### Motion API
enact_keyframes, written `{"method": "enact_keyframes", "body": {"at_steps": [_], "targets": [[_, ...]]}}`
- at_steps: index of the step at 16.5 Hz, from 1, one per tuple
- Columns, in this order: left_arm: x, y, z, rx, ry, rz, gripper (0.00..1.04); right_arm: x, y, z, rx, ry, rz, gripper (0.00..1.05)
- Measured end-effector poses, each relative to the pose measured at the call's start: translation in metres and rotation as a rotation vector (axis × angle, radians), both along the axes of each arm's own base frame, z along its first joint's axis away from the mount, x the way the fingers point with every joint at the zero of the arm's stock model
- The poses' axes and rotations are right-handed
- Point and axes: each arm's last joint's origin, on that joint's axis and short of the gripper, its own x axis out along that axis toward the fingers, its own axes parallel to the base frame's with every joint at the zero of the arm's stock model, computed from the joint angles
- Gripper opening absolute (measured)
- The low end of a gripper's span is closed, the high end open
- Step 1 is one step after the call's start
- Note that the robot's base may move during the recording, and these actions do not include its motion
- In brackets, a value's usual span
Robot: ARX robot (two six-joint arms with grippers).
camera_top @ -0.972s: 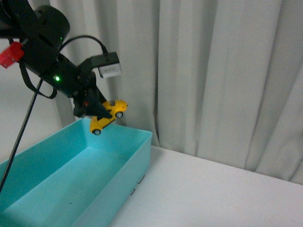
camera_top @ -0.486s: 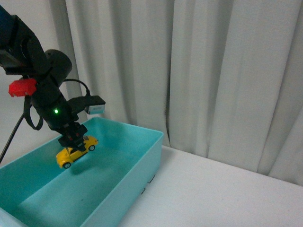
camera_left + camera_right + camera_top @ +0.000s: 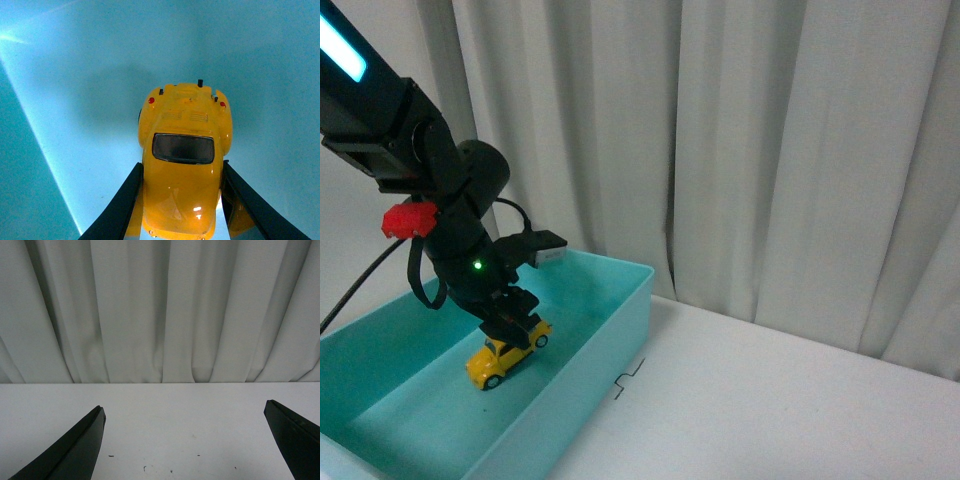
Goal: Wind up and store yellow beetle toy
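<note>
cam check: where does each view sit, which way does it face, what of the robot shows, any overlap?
Front: on the body, facing forward over table toward curtain; shows left arm, left gripper shut on the yellow toy car in the bin.
Left wrist: on that wrist, looking along its fingers at car and bin floor.
Right wrist: faces table and curtain; right gripper open, empty.
Shared: car and bin, front and left wrist.

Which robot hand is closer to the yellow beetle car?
Left. The left gripper grips the yellow beetle toy inside the teal bin; the right gripper hangs open over the white table, no toy in its view.
</note>
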Motion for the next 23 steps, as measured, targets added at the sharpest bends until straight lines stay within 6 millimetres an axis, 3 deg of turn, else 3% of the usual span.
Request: {"method": "enact_keyframes", "body": {"at_steps": [2, 6, 8, 11, 14, 16, 18, 20, 22, 23], "targets": [[0.001, -0.006, 0.0, -0.021, 0.0, 0.0, 0.38, 0.0, 0.0, 0.0, 0.0, 0.0, 0.0, 0.98], [-0.001, -0.007, 0.002, -0.071, -0.003, 0.03, 0.81, 0.0, 0.0, 0.0, 0.0, 0.0, 0.0, 0.98], [-0.001, -0.007, 0.021, -0.129, -0.078, 0.027, 1.0, 0.0, 0.0, 0.0, 0.0, 0.0, 0.0, 0.98], [-0.006, -0.005, 0.08, -0.189, -0.368, -0.026, 0.98, 0.0, 0.0, 0.0, 0.0, 0.0, 0.0, 0.98], [-0.038, -0.008, 0.118, -0.235, -0.545, -0.085, 0.98, 0.0, 0.0, 0.0, 0.0, 0.0, 0.0, 0.98], [-0.066, -0.024, 0.124, -0.115, -0.919, 0.033, 0.81, 0.0, 0.0, 0.0, 0.0, 0.0, 0.0, 0.98], [-0.129, -0.059, 0.123, -0.2, -1.184, 0.096, 0.56, 0.0, 0.0, 0.0, 0.0, 0.0, 0.0, 0.98], [-0.167, -0.08, 0.117, -0.234, -1.262, 0.117, 0.32, 0.0, 0.0, 0.0, 0.0, 0.0, 0.0, 0.98], [-0.181, -0.093, 0.093, -0.251, -1.208, 0.146, 0.09, 0.0, 0.0, 0.0, 0.0, 0.0, 0.0, 0.98], [-0.189, -0.099, 0.086, -0.26, -1.2, 0.15, 0.02, 0.0, 0.0, 0.0, 0.0, 0.001, 0.002, 0.98]]}}
